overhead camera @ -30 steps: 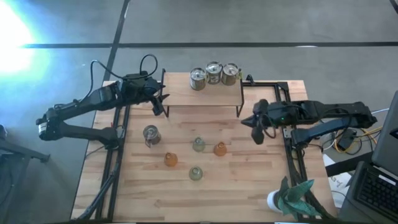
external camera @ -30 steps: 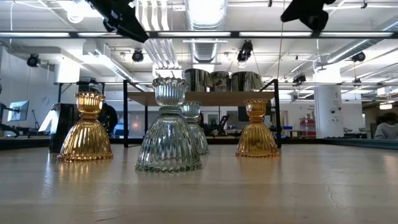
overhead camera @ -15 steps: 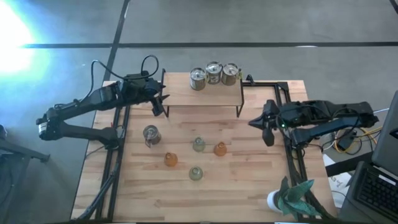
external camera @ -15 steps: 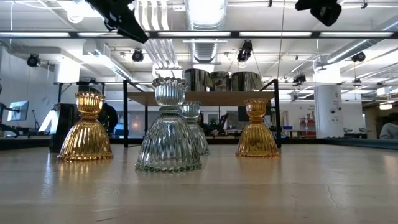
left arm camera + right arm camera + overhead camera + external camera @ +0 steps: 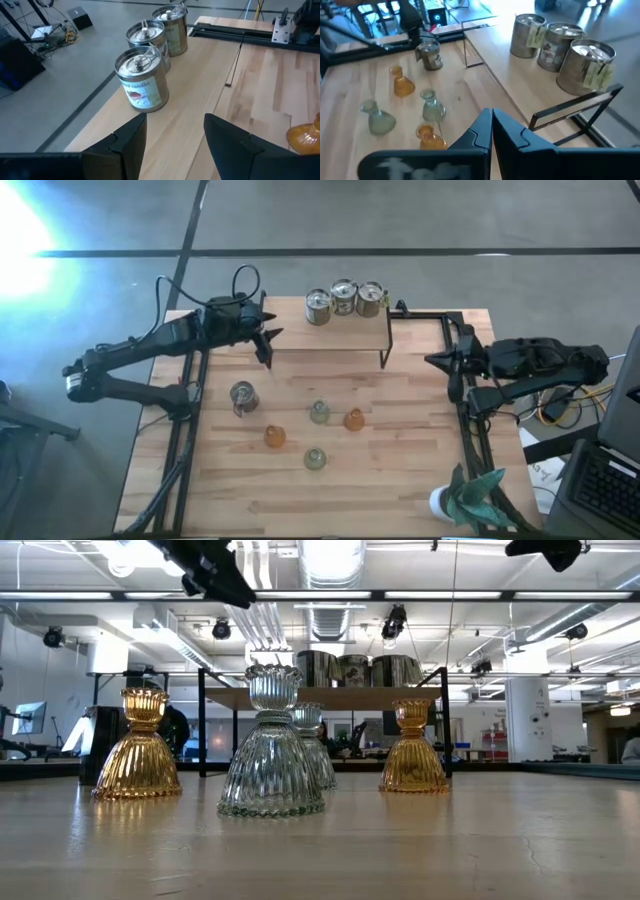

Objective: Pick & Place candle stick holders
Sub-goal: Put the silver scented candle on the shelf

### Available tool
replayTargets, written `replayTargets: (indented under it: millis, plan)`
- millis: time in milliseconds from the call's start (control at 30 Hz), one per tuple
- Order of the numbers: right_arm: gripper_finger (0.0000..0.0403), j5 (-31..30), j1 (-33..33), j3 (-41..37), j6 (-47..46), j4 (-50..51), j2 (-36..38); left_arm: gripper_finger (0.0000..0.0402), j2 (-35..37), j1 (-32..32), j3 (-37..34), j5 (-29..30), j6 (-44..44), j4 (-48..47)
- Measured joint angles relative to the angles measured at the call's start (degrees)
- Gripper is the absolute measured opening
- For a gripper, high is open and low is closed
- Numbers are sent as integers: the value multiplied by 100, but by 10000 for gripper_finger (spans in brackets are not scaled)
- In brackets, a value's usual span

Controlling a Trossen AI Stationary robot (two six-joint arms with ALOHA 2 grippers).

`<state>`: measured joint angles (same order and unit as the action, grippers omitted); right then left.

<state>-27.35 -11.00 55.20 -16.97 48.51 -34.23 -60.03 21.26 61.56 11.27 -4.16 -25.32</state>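
Three silvery can-like holders (image 5: 344, 300) stand in a row on a raised wooden shelf (image 5: 325, 335) at the far side; they also show in the left wrist view (image 5: 142, 82). A fourth can (image 5: 242, 395) stands on the table. Two amber glass holders (image 5: 274, 437) (image 5: 353, 419) and two pale green ones (image 5: 319, 412) (image 5: 315, 459) stand mid-table on their wide bases. My left gripper (image 5: 172, 135) is open and empty at the shelf's left end (image 5: 266, 350). My right gripper (image 5: 491, 131) is shut and empty at the table's right edge (image 5: 452, 375).
The shelf stands on black metal legs (image 5: 384, 350). Black frame rails run along the table's left (image 5: 185, 430) and right (image 5: 470, 440) sides. A white pot with teal leaves (image 5: 460, 498) stands at the near right corner. Bare wood lies along the near edge.
My right gripper has drawn back from mid-table toward the table's right edge and risen. My left gripper has shifted slightly toward the shelf. The holders have stayed where they were.
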Motion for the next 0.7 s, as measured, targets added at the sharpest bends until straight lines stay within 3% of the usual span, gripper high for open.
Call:
replayTargets:
  millis: [133,267,533,700]
  plan:
    - [8,145,-2,-400,69,1,577,202,-182,-4,0,275,-86,286]
    - [8,699,0,-931,171,-499,1452,202,-317,0,0,622,182,717]
    - [8,631,2,-1772,963,-1357,3132,202,-383,-4,0,-469,-182,938]
    - [8,97,2,-1761,962,-1069,3413,202,-378,4,-19,-619,-367,781]
